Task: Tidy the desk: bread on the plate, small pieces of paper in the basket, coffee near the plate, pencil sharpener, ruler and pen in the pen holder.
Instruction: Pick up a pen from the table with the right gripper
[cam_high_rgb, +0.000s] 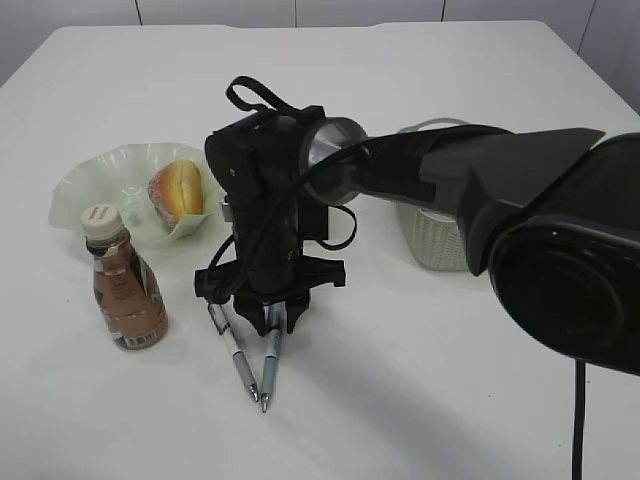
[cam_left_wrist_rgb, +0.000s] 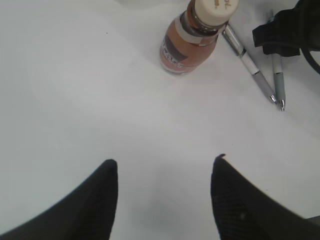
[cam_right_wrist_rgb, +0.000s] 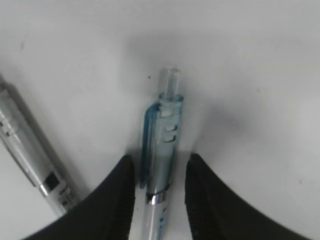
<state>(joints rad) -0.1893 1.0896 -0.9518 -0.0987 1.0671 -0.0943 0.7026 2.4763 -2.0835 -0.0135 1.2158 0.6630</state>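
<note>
My right gripper (cam_high_rgb: 272, 322) points down at the table with its two fingers either side of a clear blue pen (cam_right_wrist_rgb: 162, 135). In the right wrist view the fingers (cam_right_wrist_rgb: 159, 165) are open, with thin gaps to the pen, which lies flat. A second, silver pen (cam_right_wrist_rgb: 30, 145) lies just to its left. Both pens show in the exterior view, the silver one (cam_high_rgb: 238, 355) and the blue one (cam_high_rgb: 270, 370). The bread (cam_high_rgb: 178, 190) sits on the pale green plate (cam_high_rgb: 90, 185). The coffee bottle (cam_high_rgb: 122, 290) stands upright in front of the plate. My left gripper (cam_left_wrist_rgb: 165, 162) is open and empty over bare table. Ruler and sharpener are out of view; the pen holder is partly hidden behind my right gripper.
A pale green woven basket (cam_high_rgb: 435, 240) stands behind the right arm, mostly hidden by it. In the left wrist view the coffee bottle (cam_left_wrist_rgb: 192, 40) and the two pens (cam_left_wrist_rgb: 250, 62) lie ahead of the left gripper. The table is white.
</note>
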